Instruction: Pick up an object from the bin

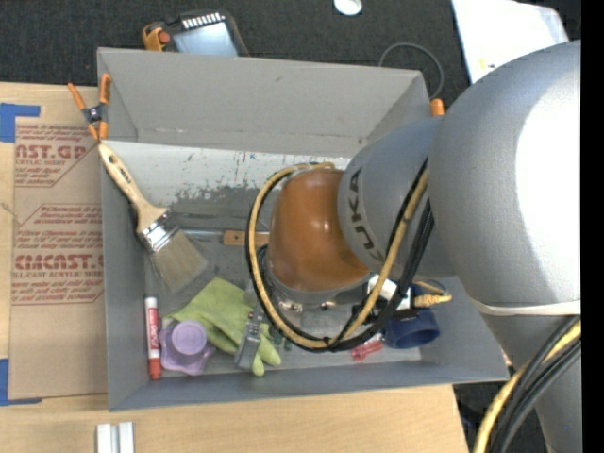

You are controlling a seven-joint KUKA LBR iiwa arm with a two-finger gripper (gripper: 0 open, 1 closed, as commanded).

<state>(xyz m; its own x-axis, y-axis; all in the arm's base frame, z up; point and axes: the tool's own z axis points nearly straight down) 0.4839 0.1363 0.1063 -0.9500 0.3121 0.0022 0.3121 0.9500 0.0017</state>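
My gripper point(304, 302) is low in the middle of the bin, mostly under the arm's orange cover, with just its grey body showing. Just left of it lies a crumpled lime-green cloth point(217, 308). A small grey metal piece point(252, 341) rests on the cloth's right edge, close to the gripper. A dark blue rounded thing point(413, 329) lies to the gripper's right by the front wall, and a small red piece point(368, 351) lies beside it.
A purple cup-like thing point(184, 344) and a red-and-white marker point(151, 336) lie in the front left corner. A wooden-handled paintbrush point(149, 223) lies slanted along the left wall. The arm and its cables cover the bin's right half.
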